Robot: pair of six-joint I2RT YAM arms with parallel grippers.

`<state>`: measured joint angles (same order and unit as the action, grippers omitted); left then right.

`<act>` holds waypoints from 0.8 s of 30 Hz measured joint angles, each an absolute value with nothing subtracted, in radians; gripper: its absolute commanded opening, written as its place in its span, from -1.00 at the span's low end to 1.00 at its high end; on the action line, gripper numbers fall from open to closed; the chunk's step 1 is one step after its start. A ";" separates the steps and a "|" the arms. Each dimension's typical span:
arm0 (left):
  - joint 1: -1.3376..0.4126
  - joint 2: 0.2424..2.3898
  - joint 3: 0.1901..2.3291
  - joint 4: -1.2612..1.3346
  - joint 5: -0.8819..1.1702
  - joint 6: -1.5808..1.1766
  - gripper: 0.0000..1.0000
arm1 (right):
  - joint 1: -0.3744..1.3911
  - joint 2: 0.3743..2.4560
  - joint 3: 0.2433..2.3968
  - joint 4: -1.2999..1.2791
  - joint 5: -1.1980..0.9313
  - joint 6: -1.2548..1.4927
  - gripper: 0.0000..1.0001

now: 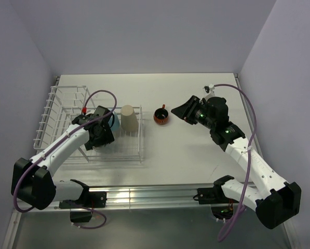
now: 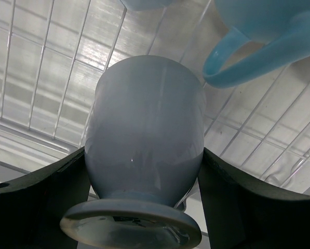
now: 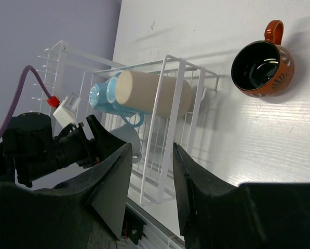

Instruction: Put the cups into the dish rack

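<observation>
The white wire dish rack (image 1: pixel 56 111) stands at the left. My left gripper (image 1: pixel 99 133) is inside it, shut on a pale blue cup (image 2: pixel 144 145), foot toward the camera, just above the rack floor (image 2: pixel 35 78). Another light blue cup (image 2: pixel 264 31) with its handle lies beside it, and a third shows at the top edge (image 2: pixel 144 3). A cream cup (image 1: pixel 127 118) stands upside down at the rack's right end. The red-orange cup (image 1: pixel 161 115) sits upright on the table right of the rack. My right gripper (image 1: pixel 182 111) is open and empty, just right of the red-orange cup (image 3: pixel 263 65).
The white table (image 1: pixel 196 155) is walled at the back and both sides. An aluminium rail (image 1: pixel 144 194) runs along the near edge between the arm bases. The left arm's purple cable (image 1: pixel 100 96) loops above the rack.
</observation>
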<state>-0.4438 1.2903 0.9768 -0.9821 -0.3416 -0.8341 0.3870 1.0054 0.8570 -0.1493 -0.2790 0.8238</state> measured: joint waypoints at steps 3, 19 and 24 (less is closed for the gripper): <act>-0.442 1.290 0.968 -0.971 -0.337 -0.834 -0.41 | 0.387 1.005 0.857 -0.149 -0.279 0.822 -0.11; -0.441 1.290 0.965 -0.958 -0.338 -0.834 0.38 | 0.387 1.016 0.857 -0.149 -0.282 0.820 -0.12; -0.441 1.290 0.964 -0.955 -0.339 -0.834 0.62 | 0.387 1.018 0.857 -0.149 -0.282 0.817 -0.11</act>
<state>-0.4408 1.2903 0.9642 -0.9546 -0.3386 -0.8337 0.3866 1.0180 0.8570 -0.1493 -0.2817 0.8173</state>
